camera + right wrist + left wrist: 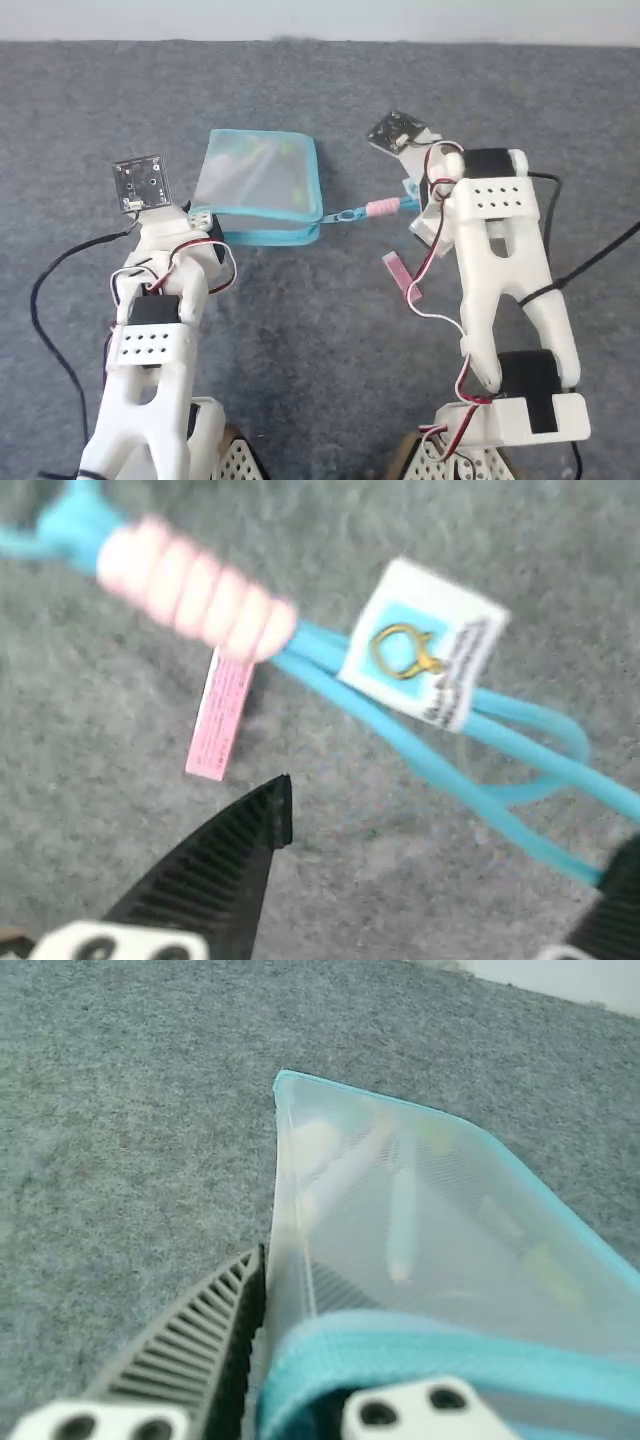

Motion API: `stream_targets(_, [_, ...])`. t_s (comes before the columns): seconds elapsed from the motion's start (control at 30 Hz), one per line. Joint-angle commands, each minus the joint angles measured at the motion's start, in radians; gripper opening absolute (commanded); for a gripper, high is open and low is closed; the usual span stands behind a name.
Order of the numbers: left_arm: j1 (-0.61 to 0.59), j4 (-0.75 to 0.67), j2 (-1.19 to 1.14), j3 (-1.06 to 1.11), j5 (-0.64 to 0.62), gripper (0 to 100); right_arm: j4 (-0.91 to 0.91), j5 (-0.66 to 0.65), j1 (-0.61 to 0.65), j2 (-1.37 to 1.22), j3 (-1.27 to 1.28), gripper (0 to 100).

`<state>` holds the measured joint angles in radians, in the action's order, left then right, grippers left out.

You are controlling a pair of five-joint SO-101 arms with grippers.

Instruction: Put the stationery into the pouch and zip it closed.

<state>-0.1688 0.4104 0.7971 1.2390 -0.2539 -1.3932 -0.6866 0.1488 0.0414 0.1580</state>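
The translucent pouch (pixel 258 178) with teal trim lies flat on the grey cloth, and several pens (pixel 400 1222) show through its wall. My left gripper (pixel 207 222) is shut on the pouch's near-left corner (pixel 300 1360), by the zip edge. From the zip's right end a teal cord (pixel 420 755) runs out with a pink bead (pixel 382 208) and a white tag (pixel 425 645). My right gripper (pixel 415 200) stands open over that cord. The cord passes between its black fingers (pixel 225 855) without being pinched.
A small pink block lies on the cloth near the right arm's wires. The grey cloth (pixel 320 330) covers the table to its far edge. Both arm bases stand at the near edge.
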Motion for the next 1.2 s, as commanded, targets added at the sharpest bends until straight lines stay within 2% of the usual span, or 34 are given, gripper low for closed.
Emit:
stream_targets(0.0, [-0.006,-0.029,0.002,-0.021,-0.005,2,0.09,0.038,0.013,0.016,0.025,29.8])
stream_targets(0.1, [-0.006,-0.029,0.002,-0.021,0.017,2,0.143,0.038,0.013,0.004,0.063,24.4])
stream_targets(0.3, [-0.006,-0.029,0.002,-0.021,0.021,2,0.147,0.04,0.013,-0.008,0.063,32.5])
stream_targets(0.47, [-0.006,-0.029,0.002,-0.021,0.021,2,0.099,0.044,0.015,-0.008,0.064,33.3])
stream_targets(0.57, [-0.006,-0.029,0.002,-0.021,0.021,2,-0.042,0.144,0.061,0.004,0.066,33.3])
stream_targets(0.63, [-0.003,-0.029,0.002,-0.021,0.021,2,-0.071,0.222,0.11,0.01,0.112,33.3])
stream_targets(0.73, [-0.006,-0.029,0.002,-0.021,0.021,2,0.019,0.313,0.159,0.058,0.249,33.3])
stream_targets(0.87, [-0.006,-0.029,0.002,-0.021,0.023,2,0.15,0.365,0.17,0.162,0.437,31.4])
stream_targets(0.97, [-0.002,-0.029,0.002,-0.021,0.023,2,0.183,0.387,0.163,0.217,0.506,27.1])
stream_targets(1.17, [-0.003,-0.029,0.002,-0.021,0.023,2,0.311,0.433,0.17,0.209,0.589,26.7])
